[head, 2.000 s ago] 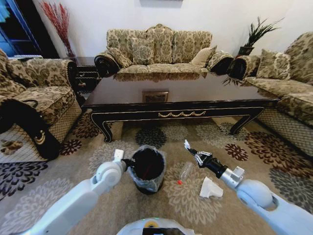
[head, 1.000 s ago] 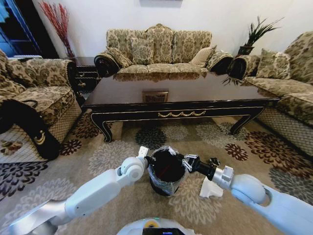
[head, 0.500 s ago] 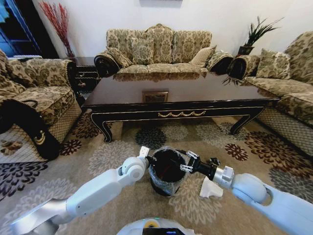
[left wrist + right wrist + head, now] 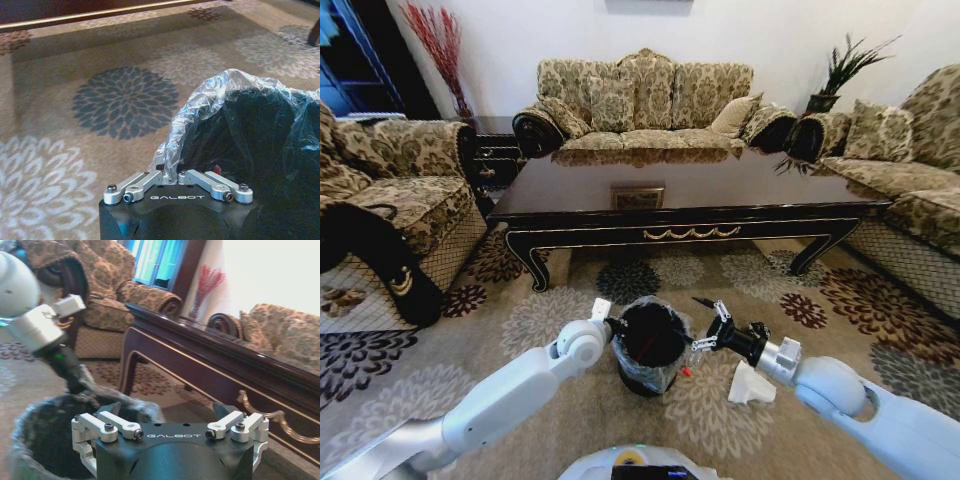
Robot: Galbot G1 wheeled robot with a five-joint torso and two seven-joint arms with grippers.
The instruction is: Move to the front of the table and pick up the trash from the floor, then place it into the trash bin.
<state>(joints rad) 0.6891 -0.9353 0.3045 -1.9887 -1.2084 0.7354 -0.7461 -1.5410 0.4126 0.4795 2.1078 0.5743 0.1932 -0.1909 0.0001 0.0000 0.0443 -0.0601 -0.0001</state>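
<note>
White paper trash (image 4: pixel 751 384) lies on the carpet just beside the right gripper (image 4: pixel 708 322), whose fingers are spread empty, while the left gripper (image 4: pixel 612 323) pinches the trash bin (image 4: pixel 650 348) liner

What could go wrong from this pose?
1. The left gripper has its jaws pinched on the thin liner at the rim of the trash bin. A pull could tear the liner, slip it off, or tip the bin.
2. The right gripper hangs open, close beside the rim, and a sideways move could knock the bin.
3. The white paper lies on the carpet beside the right arm, which might sweep it away.
</note>
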